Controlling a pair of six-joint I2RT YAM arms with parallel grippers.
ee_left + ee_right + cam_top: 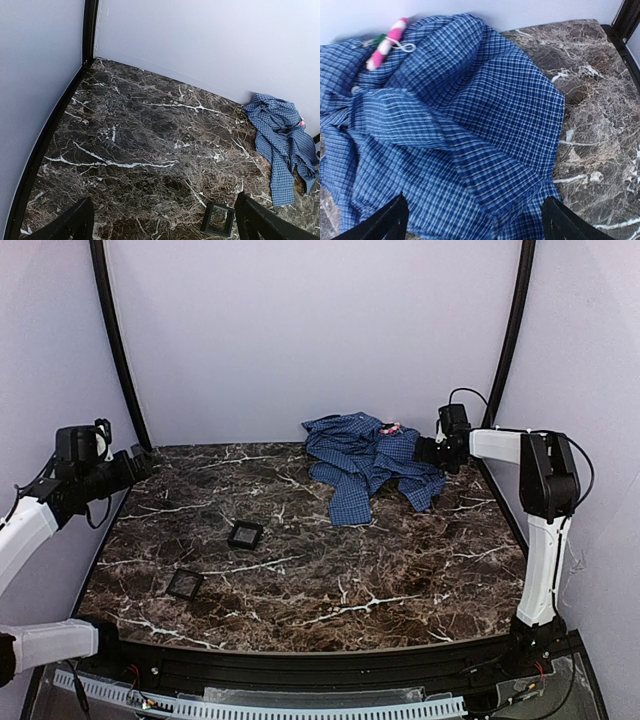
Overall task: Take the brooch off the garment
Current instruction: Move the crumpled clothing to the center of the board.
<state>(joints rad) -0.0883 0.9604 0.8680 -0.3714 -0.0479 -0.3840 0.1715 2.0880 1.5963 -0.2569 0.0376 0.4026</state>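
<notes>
The small pink flower-shaped brooch (387, 42) is sitting on the far edge of the crumpled blue and dark-blue checked cloth shirt (470, 125), close to the pale back wall. From the right wrist view it is showing edge-on, pink and white, with a thin white loop beside it. The shirt is lying bunched at the far right of the dark brown marble-patterned table (400, 570).

The right gripper (472, 222) is hovering just at the shirt's right side, its black fingers spread wide apart and gripping nothing; the brooch is lying clear of them. The left gripper (165, 225) is hanging over the table's left edge, well apart from the shirt, likewise wide open and empty. Two small black square trays (245, 533) are resting on the table.
</notes>
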